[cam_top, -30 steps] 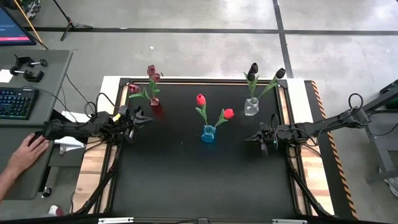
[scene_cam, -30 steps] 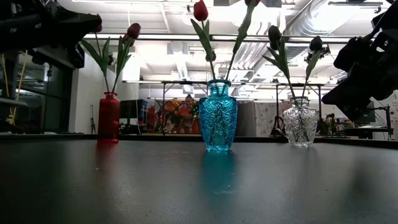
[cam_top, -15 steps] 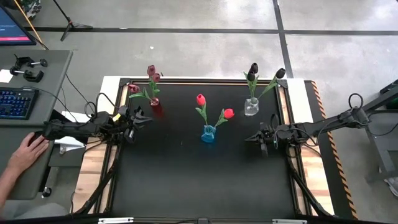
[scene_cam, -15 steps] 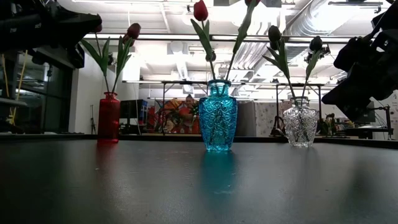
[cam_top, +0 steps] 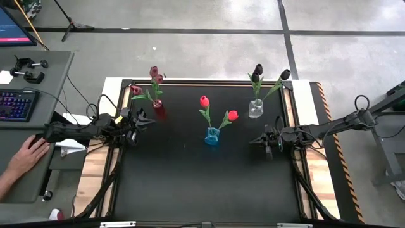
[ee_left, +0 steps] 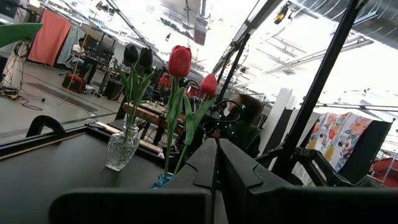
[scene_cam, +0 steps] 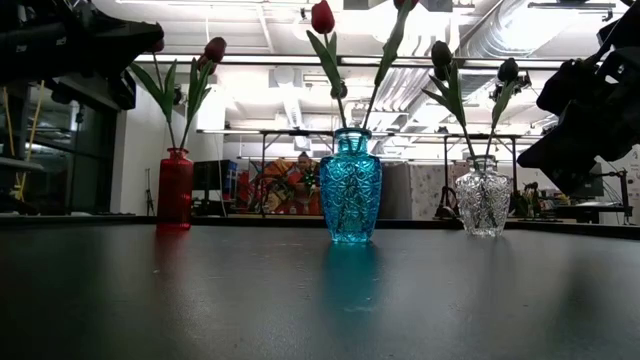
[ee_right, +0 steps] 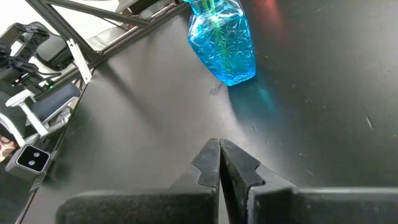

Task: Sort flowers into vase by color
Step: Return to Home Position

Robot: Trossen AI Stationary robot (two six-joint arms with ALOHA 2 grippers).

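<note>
Left gripper (ee_left: pixel 217 149) at the table's (cam_top: pixel 202 190) nine o'clock edge and right gripper (ee_right: pixel 219 149) at three o'clock both have their fingers pressed together on nothing. To my eye the sorting looks done: the red flowers (cam_top: pixel 204 101) stand in the blue vase (cam_top: pixel 212 135) at centre, the pink-maroon flowers (cam_top: pixel 154 73) in the red vase (cam_top: pixel 158 109) at ten o'clock, the near-black flowers (cam_top: pixel 258 68) in the clear vase (cam_top: pixel 255 109) at two o'clock, with none outside a vase. I can read no brand, label or writing anywhere
</note>
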